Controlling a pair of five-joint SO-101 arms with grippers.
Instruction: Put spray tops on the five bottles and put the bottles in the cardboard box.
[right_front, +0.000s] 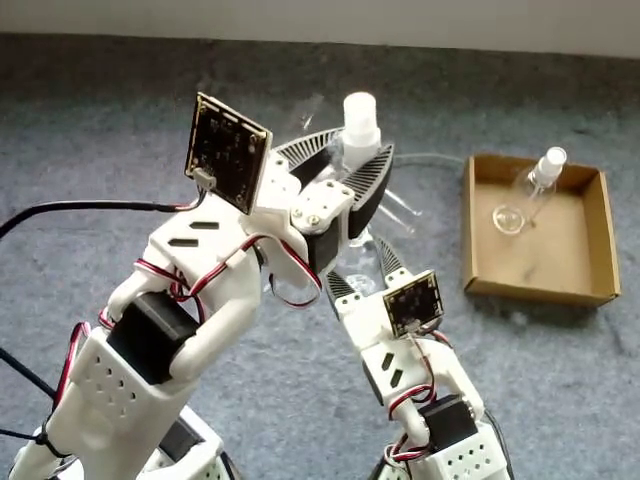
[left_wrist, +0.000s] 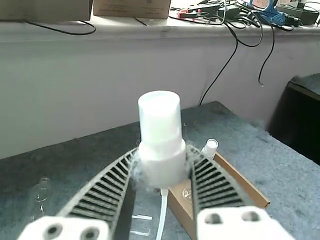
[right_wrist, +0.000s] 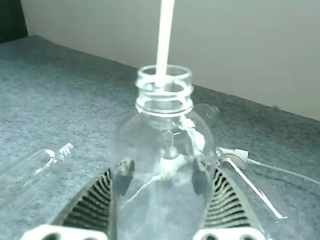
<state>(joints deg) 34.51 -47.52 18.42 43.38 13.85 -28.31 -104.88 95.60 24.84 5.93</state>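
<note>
- The left gripper (right_front: 358, 146) is closed narrowly on a white spray top (right_front: 360, 118), pinching it at the collar with the cap upright.
- The top's white tube (right_wrist: 165, 35) hangs straight down into the open neck of a clear bottle (right_wrist: 162, 150). The top is raised above the neck, not seated.
- The right gripper (right_front: 366, 266) clamps that bottle upright by its body, at 6 o'clock of the spray top in the high view.
- The cardboard box (right_front: 470, 225) sits on the grey table (right_front: 100, 150) at 3 o'clock of both grippers, well apart from them.
- One capped bottle (right_front: 535, 190) lies tilted inside the box.
- A bare bottle (right_wrist: 32, 165) and a loose spray top (right_wrist: 237, 154) lie on the table near the held bottle.
</note>
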